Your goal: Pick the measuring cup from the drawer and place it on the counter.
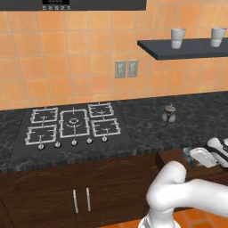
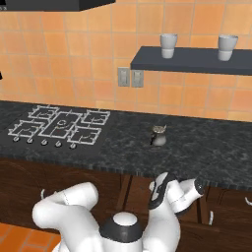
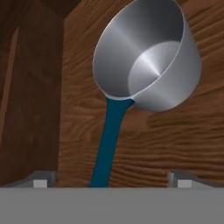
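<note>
Hovering over measuring cup (image 3: 146, 61), which lies on drawer (image 3: 175, 140) floor; fingers (image 3: 40, 180) wide, empty, straddling teal handle (image 3: 109, 140). We judge: descend straight, centre handle, close near bowl, then lift to desk (image 1: 147, 124).

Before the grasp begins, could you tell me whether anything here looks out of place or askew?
Nothing stands out: the measuring cup sits upright in the drawer, its handle lying between the open gripper fingertips.

The small round measuring cup (image 3: 146, 65) is brushed silver-grey with a teal-blue handle (straight, thin); the wooden drawer (image 3: 175, 140) is grained brown; the stone worktop (image 1: 147, 129) is speckled black.
</note>
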